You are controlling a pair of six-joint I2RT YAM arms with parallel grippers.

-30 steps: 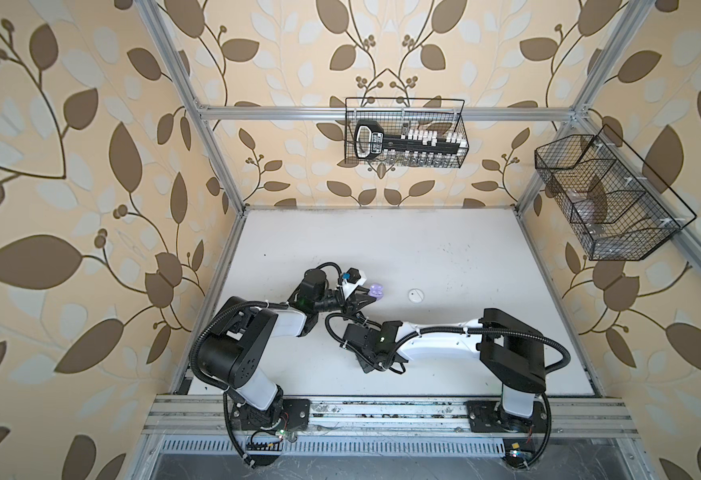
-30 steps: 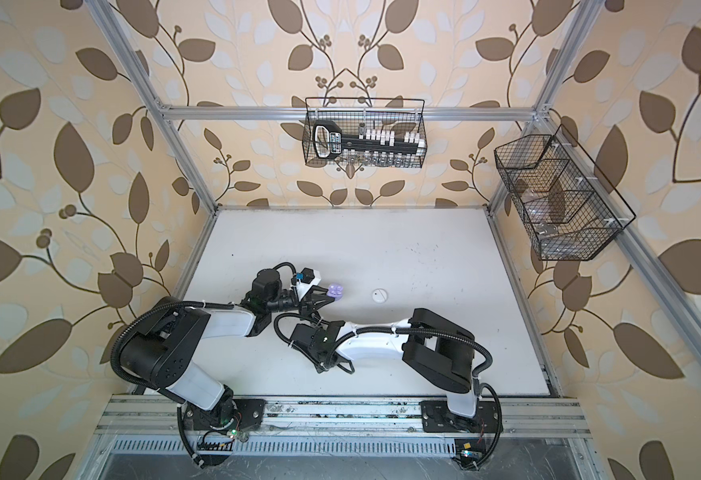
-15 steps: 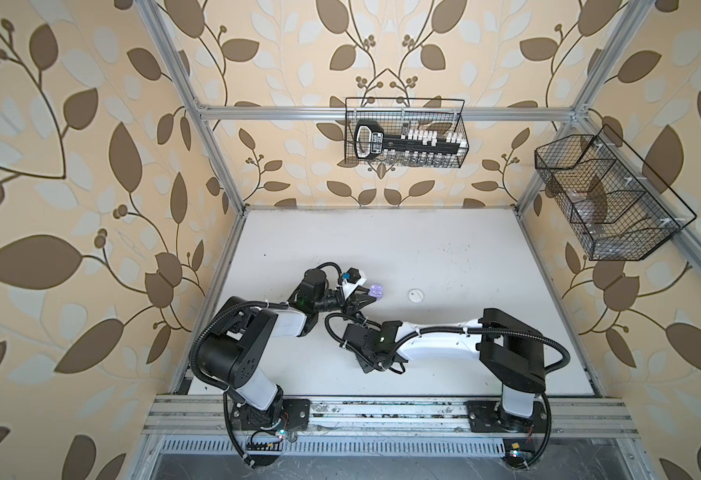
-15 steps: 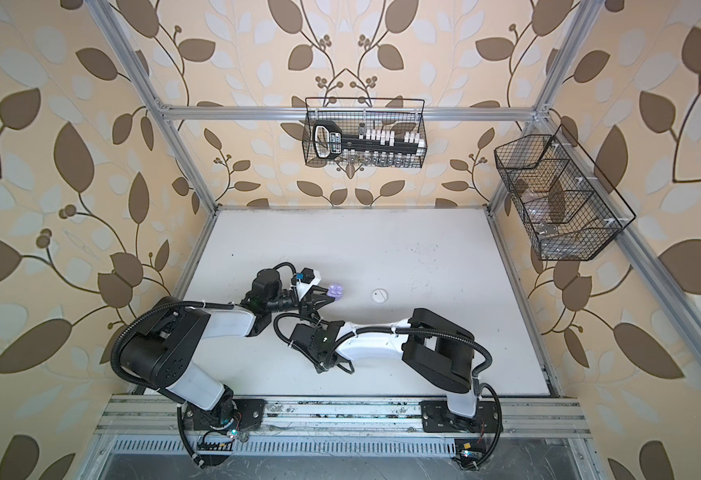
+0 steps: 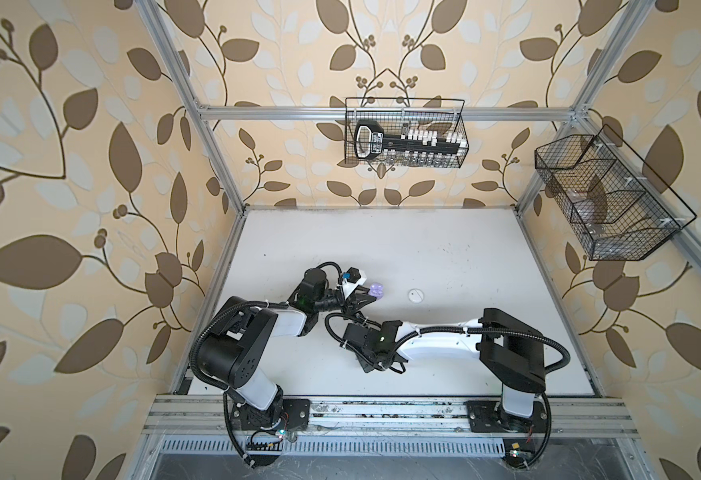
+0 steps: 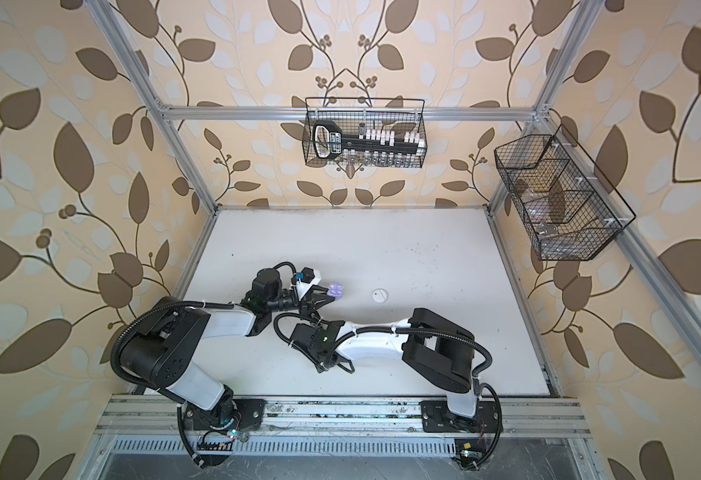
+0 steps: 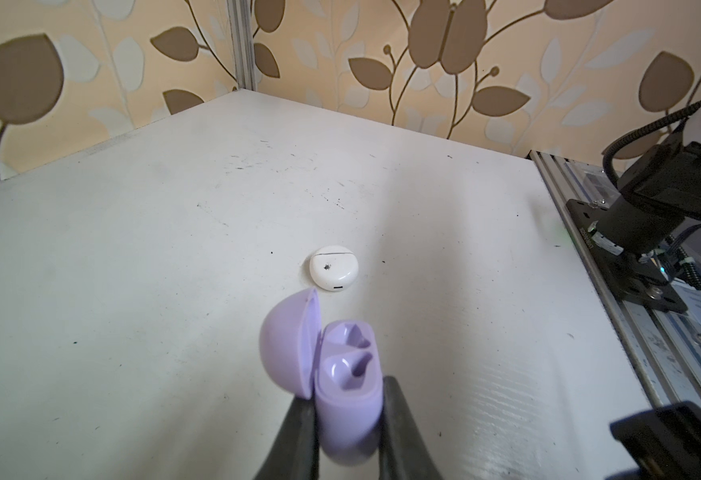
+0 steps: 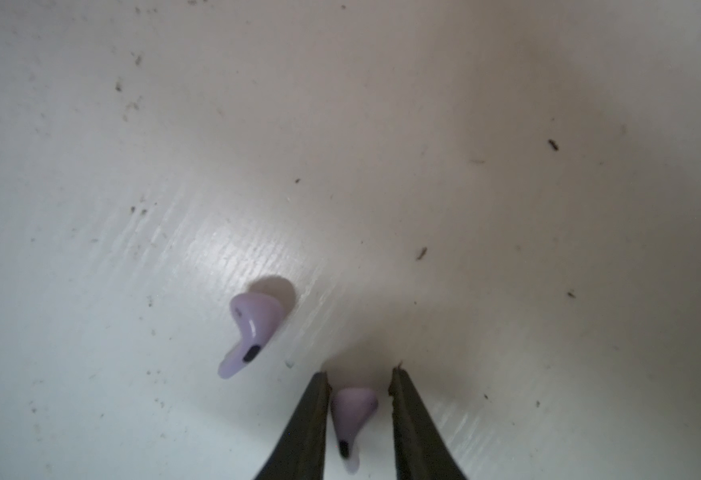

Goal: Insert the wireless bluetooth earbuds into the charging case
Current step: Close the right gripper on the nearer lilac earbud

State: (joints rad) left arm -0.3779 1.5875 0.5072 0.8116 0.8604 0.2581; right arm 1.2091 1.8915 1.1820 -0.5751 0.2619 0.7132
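Straddling a lilac earbud (image 8: 355, 409), our right gripper (image 8: 359, 374) has jaws apart, unclamped; the second lilac earbud (image 8: 251, 328) lies just beside. Our left gripper (image 7: 346, 395) clamps the open lilac charging case (image 7: 346, 361). Pickup, we judge; next, pinch squarely and lift.

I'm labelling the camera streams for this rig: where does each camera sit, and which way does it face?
Top views: overhead, looking down at the table; left arm and right arm show whole.
Left wrist: on the left arm, looking along the left gripper, shut on the open lilac case; white case beyond.
Right wrist: close above the table, facing down; the right gripper straddles one lilac earbud; a second earbud lies beside.
Shared: top views and left wrist both show both cases.
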